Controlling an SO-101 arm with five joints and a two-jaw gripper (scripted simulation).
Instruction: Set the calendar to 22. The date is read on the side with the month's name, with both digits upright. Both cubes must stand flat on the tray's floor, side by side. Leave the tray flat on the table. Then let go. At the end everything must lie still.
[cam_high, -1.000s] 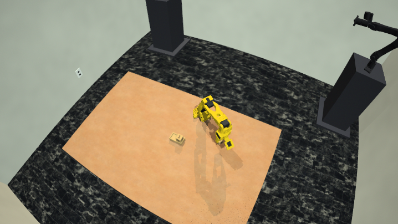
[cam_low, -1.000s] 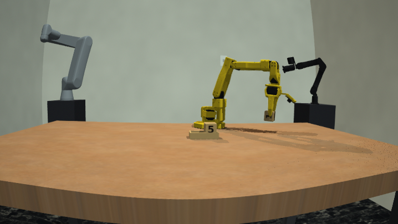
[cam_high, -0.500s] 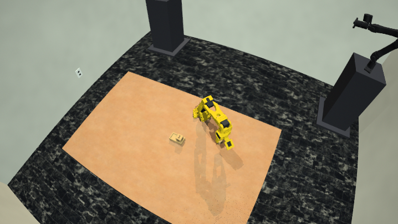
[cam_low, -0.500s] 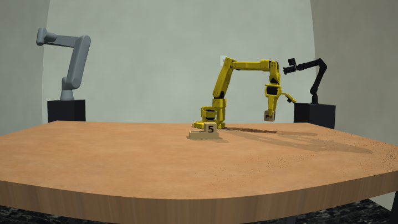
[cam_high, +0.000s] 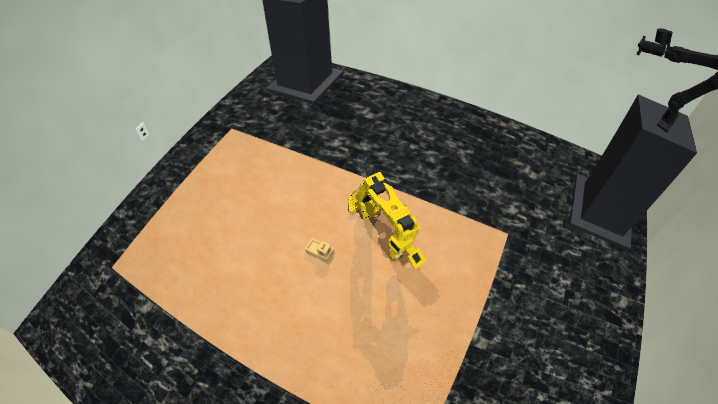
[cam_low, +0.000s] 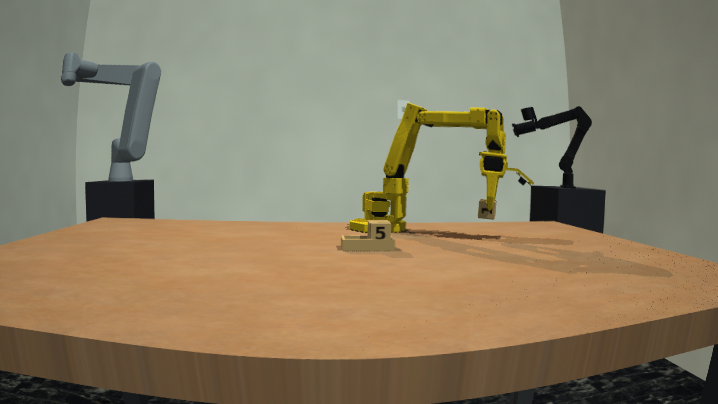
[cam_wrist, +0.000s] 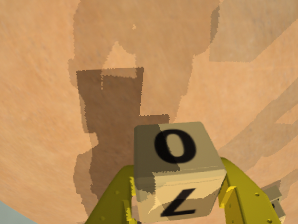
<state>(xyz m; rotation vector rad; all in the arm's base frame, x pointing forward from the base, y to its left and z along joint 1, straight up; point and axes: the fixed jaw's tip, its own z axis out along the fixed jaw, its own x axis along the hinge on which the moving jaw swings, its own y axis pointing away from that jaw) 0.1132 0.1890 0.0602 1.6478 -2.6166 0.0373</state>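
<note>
My gripper (cam_low: 487, 207) is shut on a tan number cube (cam_wrist: 178, 169) and holds it in the air to the right of the arm's base. In the wrist view the cube shows a 0 on the face turned away from me and a 7 on the nearer face. It also shows in the exterior view (cam_low: 487, 209), above the table. The tan tray (cam_low: 368, 243) lies flat on the table in front of the arm's base. The other cube (cam_low: 380, 230) stands in the tray's right half and shows a 5 toward the exterior camera. The tray also shows in the top view (cam_high: 319, 249).
The yellow arm's base (cam_low: 384, 208) stands just behind the tray. A grey arm on a black pedestal (cam_low: 118, 198) stands at the back left, and a black arm on a pedestal (cam_low: 567, 206) at the back right, both off the table.
</note>
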